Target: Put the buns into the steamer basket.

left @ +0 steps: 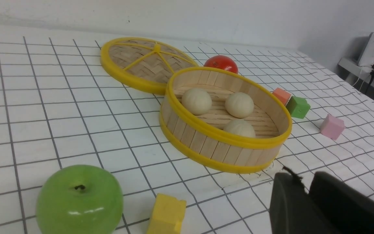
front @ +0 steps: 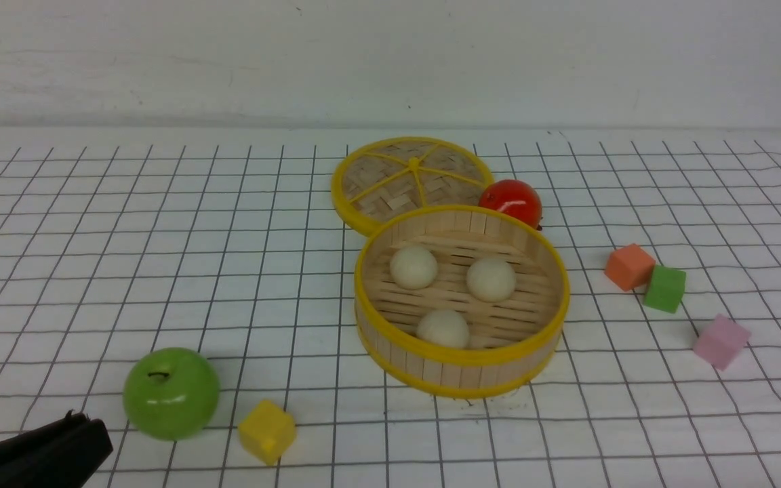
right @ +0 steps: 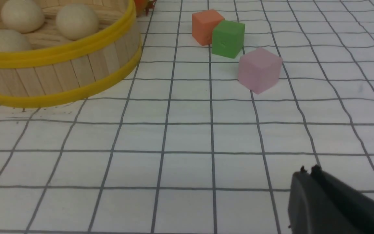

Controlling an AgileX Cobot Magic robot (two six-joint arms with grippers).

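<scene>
The steamer basket stands mid-table with three cream-white buns inside: one at the back left, one at the back right, one at the front. They also show in the left wrist view and the right wrist view. My left gripper is slightly open and empty at the near left, beside the green apple; in its own view the jaws nearly meet. My right gripper is shut and empty, near of the cubes; the front view does not show it.
The flat woven lid lies behind the basket, touching a red tomato. A green apple and yellow cube sit front left. Orange, green and pink cubes sit right of the basket.
</scene>
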